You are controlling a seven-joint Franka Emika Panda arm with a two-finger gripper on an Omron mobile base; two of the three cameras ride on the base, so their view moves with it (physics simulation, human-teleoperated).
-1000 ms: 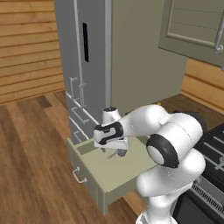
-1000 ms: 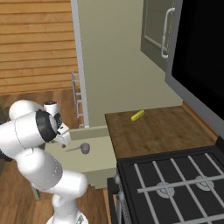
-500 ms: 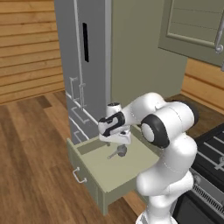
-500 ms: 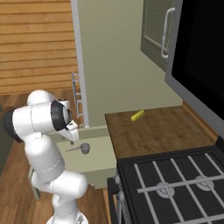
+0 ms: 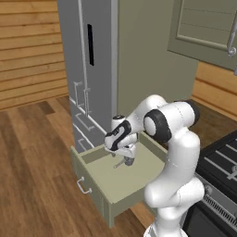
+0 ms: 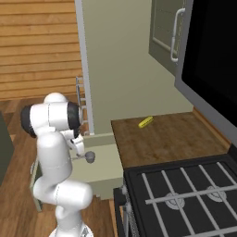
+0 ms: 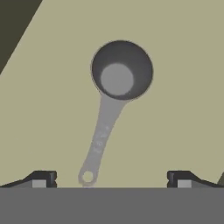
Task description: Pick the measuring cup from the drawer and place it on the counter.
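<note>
The grey metallic measuring cup (image 7: 117, 87) lies flat on the floor of the open pale olive drawer (image 5: 109, 180); I also see the measuring cup (image 5: 126, 162) and its round bowl (image 6: 90, 157) from the base cameras. My gripper (image 7: 111, 179) hangs just above it, open, with the fingertips (image 7: 41, 178) wide apart either side of the handle's ring end. Nothing is held between them. The gripper (image 5: 121, 152) sits low over the drawer's middle. The dark brown wood counter (image 6: 162, 141) lies to the right of the drawer.
A yellow banana (image 6: 146, 121) lies on the counter near the wall. The black stove top (image 6: 185, 194) borders the counter in front. Grey fridge drawers (image 5: 83, 125) stand behind the open drawer, and an upper cabinet (image 5: 208, 28) hangs above.
The arm has swung its elbow up and lowered the hand into the drawer, closer over the measuring cup. The cup has not moved.
</note>
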